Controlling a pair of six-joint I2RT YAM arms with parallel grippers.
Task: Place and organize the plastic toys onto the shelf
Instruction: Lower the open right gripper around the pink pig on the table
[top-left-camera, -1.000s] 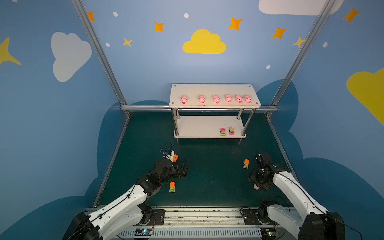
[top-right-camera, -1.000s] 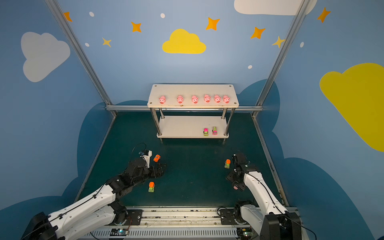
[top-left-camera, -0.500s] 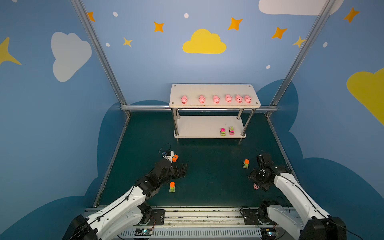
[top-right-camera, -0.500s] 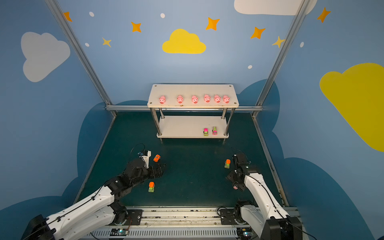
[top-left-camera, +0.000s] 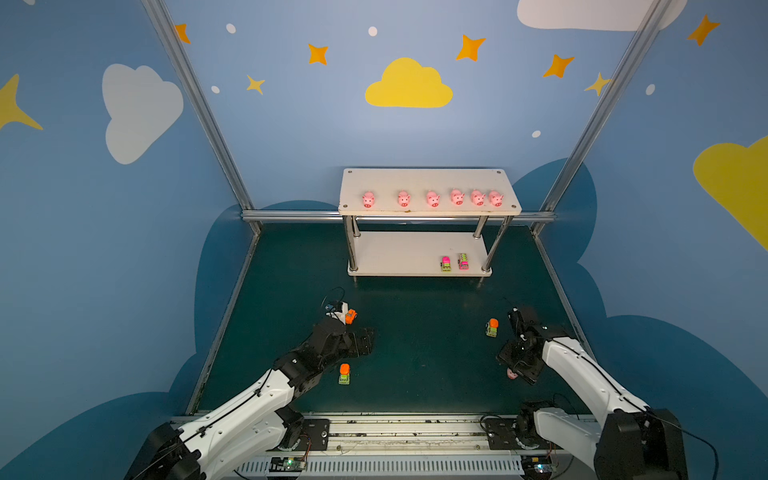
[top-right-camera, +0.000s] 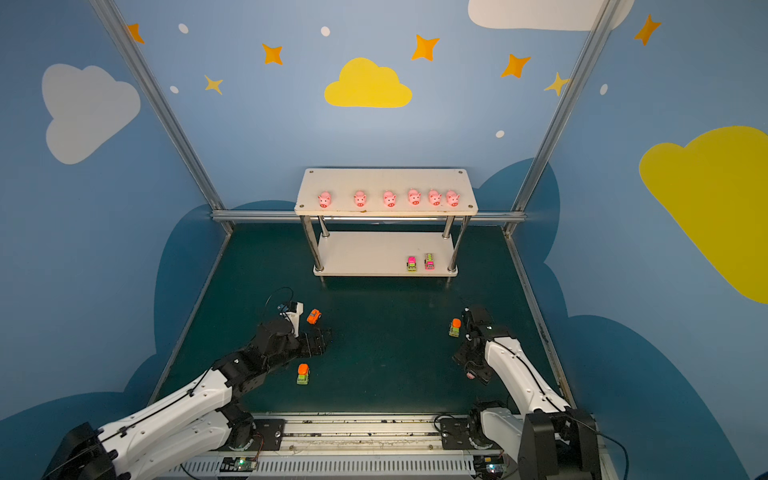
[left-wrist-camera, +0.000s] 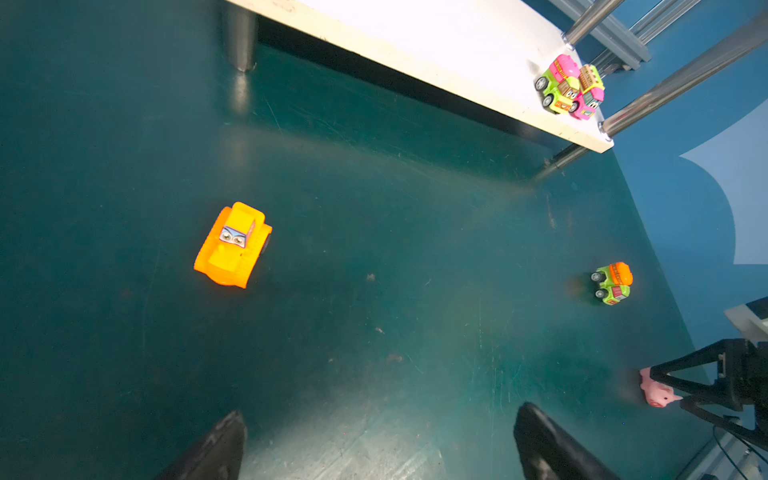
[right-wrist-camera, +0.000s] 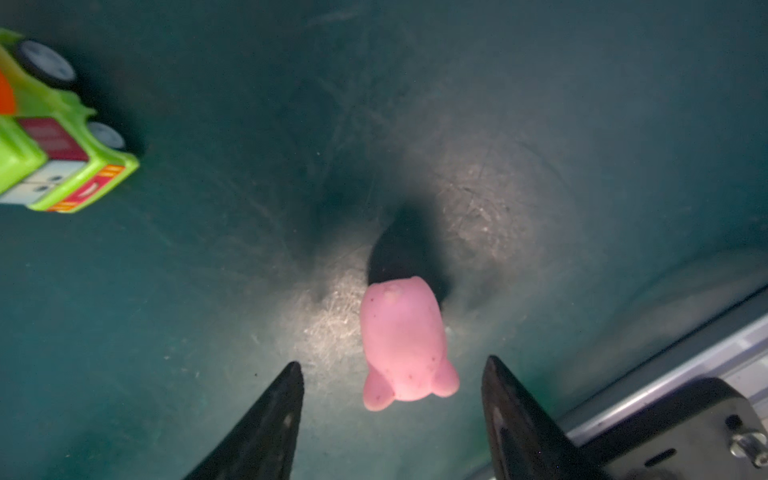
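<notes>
Gleaming green mat (top-left-camera: 419, 345), shelf (top-left-camera: 424, 179), blue walls (top-left-camera: 291, 137)

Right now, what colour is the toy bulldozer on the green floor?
The bulldozer is bright orange; the left wrist view shows it best.

Blue walls (top-left-camera: 291, 124) painted with a yellow cloud (top-left-camera: 409, 85), white clouds (top-left-camera: 139, 110) and orange stars (top-left-camera: 471, 47) enclosed the cell. Two slanting aluminium posts (top-left-camera: 202, 108) met a horizontal rail (top-left-camera: 299, 216) at the back edge of the scuffed dark-green surface (top-left-camera: 415, 316), which caught pale glare. A metal track (top-left-camera: 407, 432) ran along its front.
</notes>
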